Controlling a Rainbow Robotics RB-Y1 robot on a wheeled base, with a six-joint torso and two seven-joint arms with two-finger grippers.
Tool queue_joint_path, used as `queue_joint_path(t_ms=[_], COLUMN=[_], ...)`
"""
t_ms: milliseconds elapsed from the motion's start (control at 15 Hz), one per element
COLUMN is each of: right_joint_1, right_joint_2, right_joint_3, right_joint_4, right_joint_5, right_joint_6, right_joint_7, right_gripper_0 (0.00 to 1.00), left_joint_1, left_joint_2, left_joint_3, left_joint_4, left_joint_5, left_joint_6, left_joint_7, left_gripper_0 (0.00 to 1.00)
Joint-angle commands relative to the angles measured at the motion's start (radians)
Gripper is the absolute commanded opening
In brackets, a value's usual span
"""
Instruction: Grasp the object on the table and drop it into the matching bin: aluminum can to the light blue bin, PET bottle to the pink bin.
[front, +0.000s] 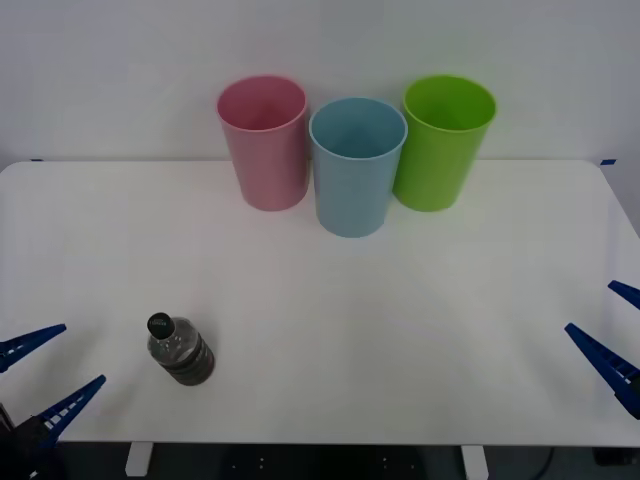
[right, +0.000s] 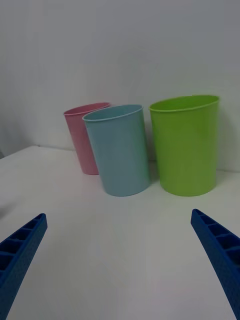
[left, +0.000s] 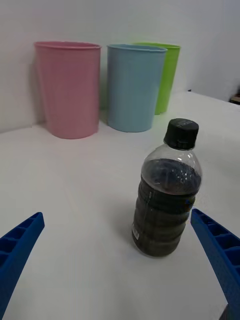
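Note:
A small clear PET bottle (front: 181, 349) (left: 166, 198) with a black cap and dark liquid stands upright on the white table (front: 320, 290), near the front left. My left gripper (front: 48, 368) (left: 120, 265) is open at the front left edge, a short way left of the bottle and not touching it. At the back stand the pink bin (front: 265, 141) (left: 68, 88) (right: 86, 138) and the light blue bin (front: 356, 164) (left: 134, 86) (right: 120, 148), side by side. My right gripper (front: 610, 330) (right: 120, 265) is open at the table's front right edge, holding nothing.
A lime green bin (front: 443, 140) (right: 186, 143) (left: 166, 75) stands to the right of the light blue one, close against it. A pale wall rises just behind the three bins. Bare tabletop stretches between the bottle and the bins.

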Motion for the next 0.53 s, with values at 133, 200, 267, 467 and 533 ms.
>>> queue_joint_path(t_ms=[133,200,267,467,533], right_joint_1=[0.000,0.000,0.000,0.000,0.000], right_joint_2=[0.000,0.000,0.000,0.000,0.000], right_joint_3=[0.000,0.000,0.000,0.000,0.000], right_joint_4=[0.000,0.000,0.000,0.000,0.000], right_joint_5=[0.000,0.000,0.000,0.000,0.000], right_joint_6=[0.000,0.000,0.000,0.000,0.000], right_joint_7=[0.000,0.000,0.000,0.000,0.000], right_gripper_0=[1.00,1.00,1.00,1.00,1.00], left_joint_1=[0.010,0.002,-0.001,-0.005,-0.010], left_joint_2=[0.000,0.000,0.000,-0.005,-0.005], left_joint_3=[-0.036,-0.050,-0.059,-0.085,-0.097], left_joint_4=[0.016,0.031,0.034,0.036,0.036], left_joint_5=[0.000,-0.002,-0.002,-0.008,-0.010], left_joint_6=[0.000,0.000,0.000,0.009,0.019], left_joint_7=[-0.066,-0.077,-0.084,-0.089,-0.087], left_gripper_0=[1.00,1.00,1.00,1.00,1.00])
